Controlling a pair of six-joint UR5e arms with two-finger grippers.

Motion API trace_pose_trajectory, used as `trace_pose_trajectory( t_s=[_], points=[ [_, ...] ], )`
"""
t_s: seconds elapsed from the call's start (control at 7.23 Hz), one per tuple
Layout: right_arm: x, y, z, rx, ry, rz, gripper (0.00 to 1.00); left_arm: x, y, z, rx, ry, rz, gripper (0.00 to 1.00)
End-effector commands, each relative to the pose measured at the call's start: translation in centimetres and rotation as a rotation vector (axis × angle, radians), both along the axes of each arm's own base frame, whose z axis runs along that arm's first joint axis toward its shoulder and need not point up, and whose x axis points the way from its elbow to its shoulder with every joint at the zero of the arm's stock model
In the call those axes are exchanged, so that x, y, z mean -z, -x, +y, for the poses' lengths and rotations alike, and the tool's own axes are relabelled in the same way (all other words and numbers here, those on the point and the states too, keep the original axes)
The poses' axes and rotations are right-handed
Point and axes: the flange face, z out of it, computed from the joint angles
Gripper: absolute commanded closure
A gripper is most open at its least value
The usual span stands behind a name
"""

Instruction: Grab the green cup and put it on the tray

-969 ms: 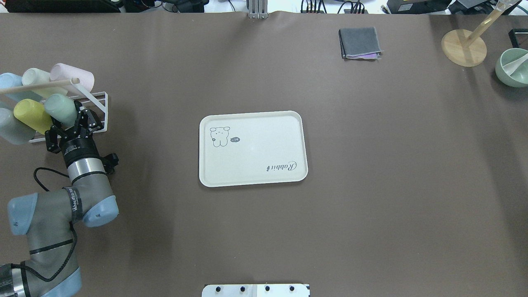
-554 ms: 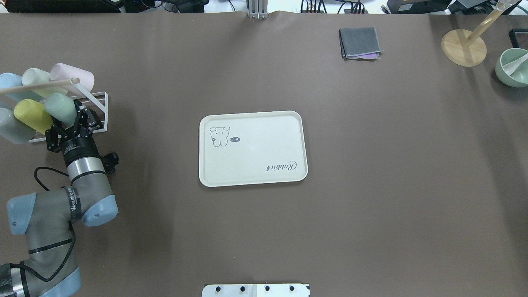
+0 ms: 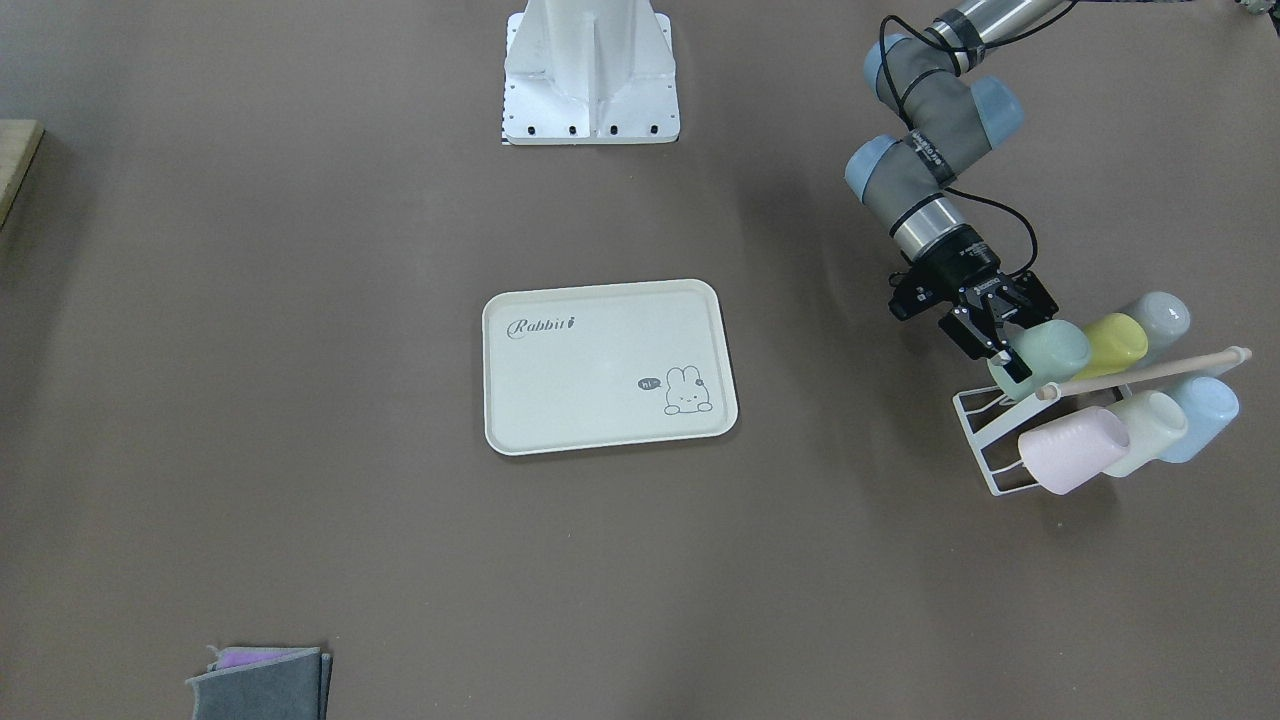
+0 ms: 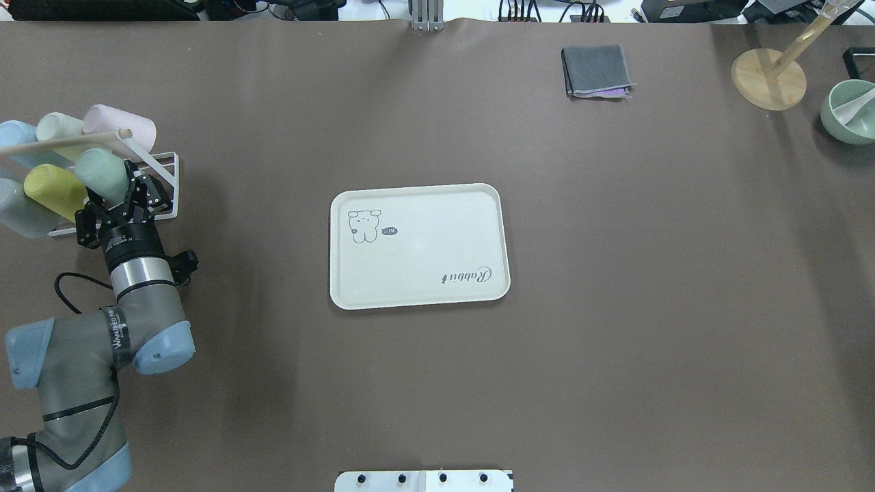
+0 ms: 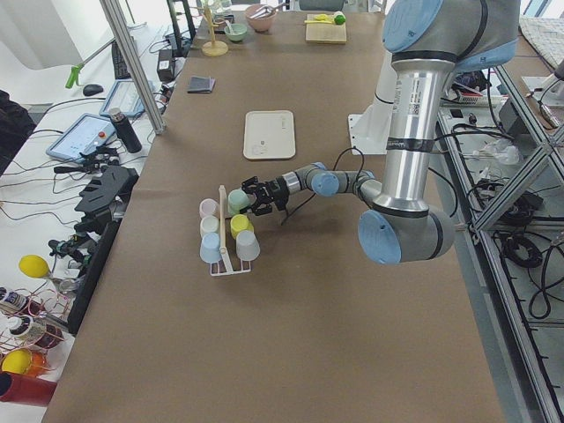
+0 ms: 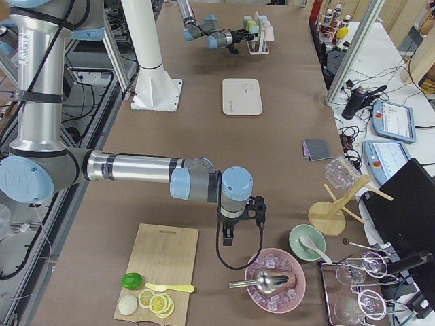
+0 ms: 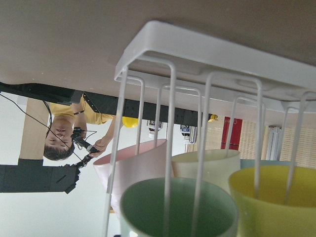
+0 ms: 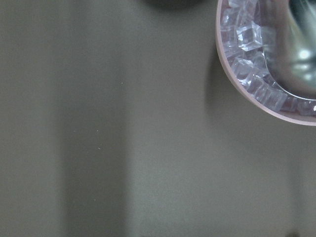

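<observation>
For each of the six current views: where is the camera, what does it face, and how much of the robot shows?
Front-facing: across the table, looking down; left gripper at the green cup.
Overhead: behind the robot; tray, left arm.
Exterior left: table's end; left arm near.
Exterior right: opposite end; right gripper near.
Left wrist: cup mouths in the white rack; no arm.
Right wrist: ice bowl; no arm.
Front and overhead share the tray.

Camera layout: two steep fixed views, two end views, two wrist close-ups.
Overhead and front-facing views oppose each other, sharing the tray [image 4: 419, 246] at desk centre and the cup rack [image 3: 1000, 440] at one edge.
</observation>
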Motion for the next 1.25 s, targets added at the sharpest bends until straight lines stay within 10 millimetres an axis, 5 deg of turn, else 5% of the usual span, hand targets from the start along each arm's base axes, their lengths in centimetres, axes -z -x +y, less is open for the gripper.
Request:
trace_pose_trajectory(
  t_s=[0.0, 1.11],
  points=[
    [0.1, 0.1, 0.0, -0.011, 0.005, -0.009, 0.00, 0.7, 1.0, 0.0, -0.007, 0.001, -0.009, 0.89],
    [0.3, 0.0, -0.2, -0.009, 0.000, 0.002, 0.00, 5.6, 6.9, 2.4, -0.088, -0.053, -0.005, 0.87]
  ],
)
